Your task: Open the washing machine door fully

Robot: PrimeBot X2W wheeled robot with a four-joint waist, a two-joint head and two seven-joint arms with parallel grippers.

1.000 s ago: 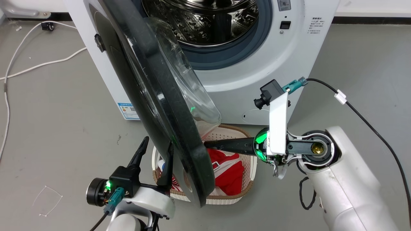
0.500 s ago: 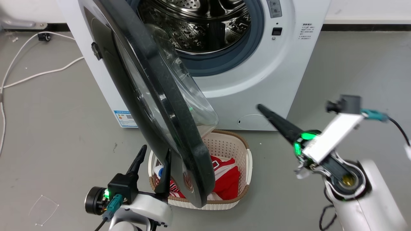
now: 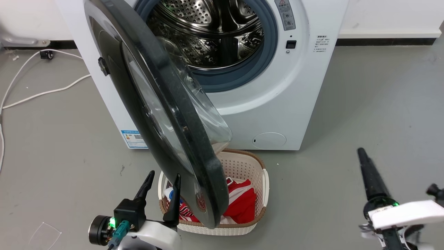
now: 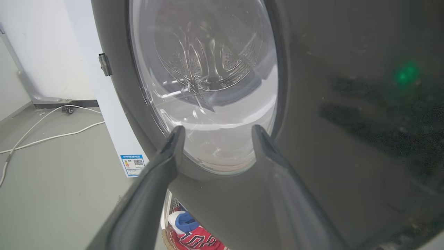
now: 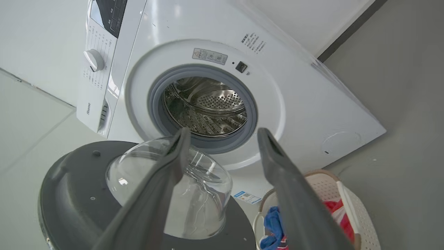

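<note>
The large round black-rimmed glass washing machine door (image 3: 180, 114) stands ajar, its outer face just ahead of the left fingers (image 4: 163, 163), spread apart and empty. The right fingers (image 5: 284, 180), also apart, face the white washing machine (image 5: 295, 104), well clear of the door.

1. Brand word (image 5: 89, 108) "Hisense", in small grey letters, at one end of the control strip along the top edge of the washer (image 5: 305, 104) front.
2. Warning label (image 5: 210, 55), a pale strip with a triangle sign at one end. It sits on the front, close to the rim of the drum opening. Its lines of print are too small to read.
3. Print block (image 3: 321, 43), several short dark lines near the front's right edge. Unreadable.
4. Blue sticker (image 3: 133, 136) with a QR code, at the front's lower left corner. Its words are too small to read.
5. Tiny print in rows beside the dial (image 5: 94, 60) on the control strip. Unreadable.
</note>
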